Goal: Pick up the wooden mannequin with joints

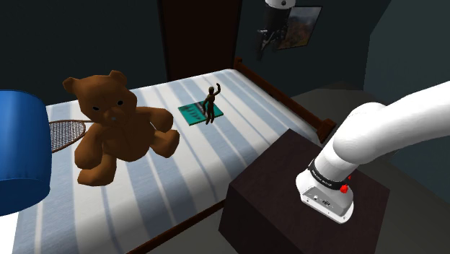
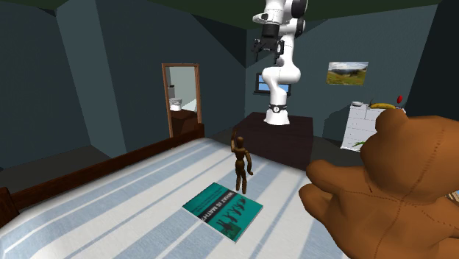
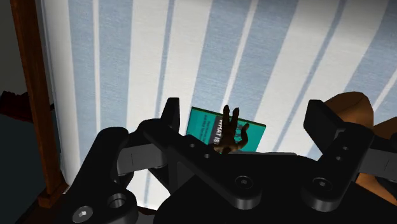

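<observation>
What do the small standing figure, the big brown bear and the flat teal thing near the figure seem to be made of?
Mannequin: probably wood, dark brown and smooth with a slight sheen; rounded joints divide its limbs.
Teddy bear: soft brown fabric, matte; stitched seams run over it.
Book: likely paper or card, going by the thin flat shape and the teal cover with print; the look leaves this open.

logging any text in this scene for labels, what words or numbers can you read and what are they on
"WHAT IS": on the teal book lying on the striped bed, read in the wrist view. The rest of its title is hidden behind the mannequin or too small to read.
White sheet at the second exterior view's right: its marks are too small to read.
No other text is readable.
</observation>
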